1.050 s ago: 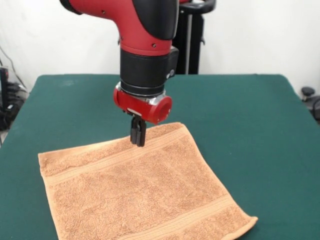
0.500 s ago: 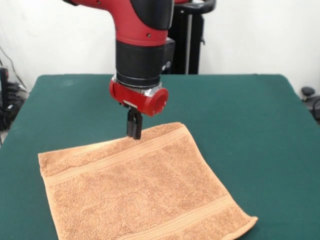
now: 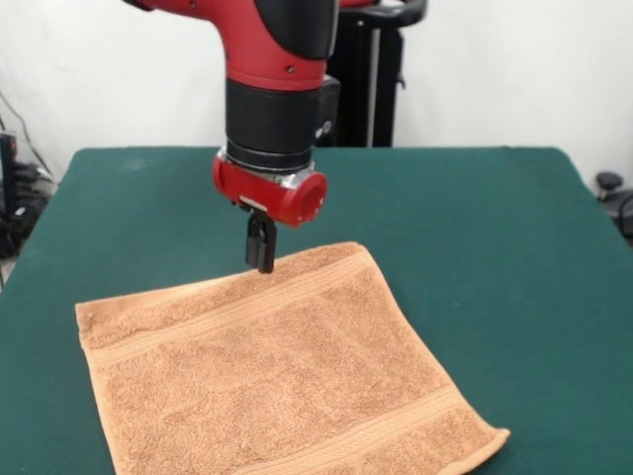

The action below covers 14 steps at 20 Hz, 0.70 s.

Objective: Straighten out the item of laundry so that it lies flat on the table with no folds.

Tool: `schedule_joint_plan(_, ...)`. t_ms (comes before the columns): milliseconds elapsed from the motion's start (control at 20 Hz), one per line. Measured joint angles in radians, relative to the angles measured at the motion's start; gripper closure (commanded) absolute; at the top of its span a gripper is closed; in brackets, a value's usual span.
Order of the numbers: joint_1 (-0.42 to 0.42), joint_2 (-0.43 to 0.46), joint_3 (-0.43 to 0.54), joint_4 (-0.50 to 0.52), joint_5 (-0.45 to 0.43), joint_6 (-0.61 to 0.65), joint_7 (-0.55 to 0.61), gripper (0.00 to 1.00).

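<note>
1. The towel [image 3: 277, 371] looks pretty much spread out on the table [image 3: 475, 228], toward its front-left part.
2. The gripper [image 3: 260, 265] hangs just above the towel's far edge, fingers pinched together, holding nothing as far as I can see.
3. The towel's front-right corner [image 3: 492, 438] curls up a bit. I'd pinch there next and pull outward, low and slow.

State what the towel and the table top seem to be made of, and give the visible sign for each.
Towel: likely cotton terry, matte; fuzzy looped pile with flatter woven bands near two edges.
Table top: probably felt or similar cloth, matte dark green; even, with no shine or grain.
</note>
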Motion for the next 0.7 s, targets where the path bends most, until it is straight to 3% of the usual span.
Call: schedule_joint_plan(700,0.050,0.011,0.006,0.086,-0.080,-0.110,0.000,1.00)
